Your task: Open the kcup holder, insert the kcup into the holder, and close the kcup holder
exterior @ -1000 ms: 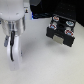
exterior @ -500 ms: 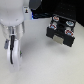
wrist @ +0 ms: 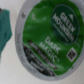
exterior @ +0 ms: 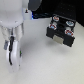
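Note:
The kcup (wrist: 50, 35) fills the wrist view from very close: a white cup with a green foil top printed "Dark Magic". The gripper (exterior: 12, 52) hangs low over the white table at the exterior view's left, and the white arm hides the kcup in that view. The fingers do not show in the wrist view, so I cannot tell whether they are closed on the kcup. The kcup holder (exterior: 61, 27) is a black box at the exterior view's upper right. Its tray (exterior: 63, 41) is slid out, with red-topped cups in its round slots.
A teal object (wrist: 4, 29) lies beside the kcup in the wrist view. A dark unit with a blue light (exterior: 33, 16) stands behind the arm. White table surface (exterior: 45, 65) lies between the gripper and the holder.

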Controlling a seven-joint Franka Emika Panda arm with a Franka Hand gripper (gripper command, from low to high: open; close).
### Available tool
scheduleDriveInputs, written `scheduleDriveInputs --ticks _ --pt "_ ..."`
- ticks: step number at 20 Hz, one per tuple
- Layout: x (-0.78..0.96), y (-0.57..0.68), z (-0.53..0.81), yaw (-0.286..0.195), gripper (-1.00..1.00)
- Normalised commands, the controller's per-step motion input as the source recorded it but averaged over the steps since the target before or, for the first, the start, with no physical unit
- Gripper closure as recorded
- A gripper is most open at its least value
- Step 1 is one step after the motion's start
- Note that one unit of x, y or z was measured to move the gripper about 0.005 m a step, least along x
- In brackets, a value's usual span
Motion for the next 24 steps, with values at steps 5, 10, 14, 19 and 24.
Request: scheduleDriveInputs --ticks 5,10,14,19,24 --pt "-0.02 0.13 0.28 -0.071 1.0" --pt "0.0 0.39 0.69 -0.053 1.0" --pt "-0.01 0.46 0.72 -0.022 1.0" --pt "-0.02 0.57 0.65 -0.001 1.0" --pt "0.0 0.65 0.57 0.0 1.0"
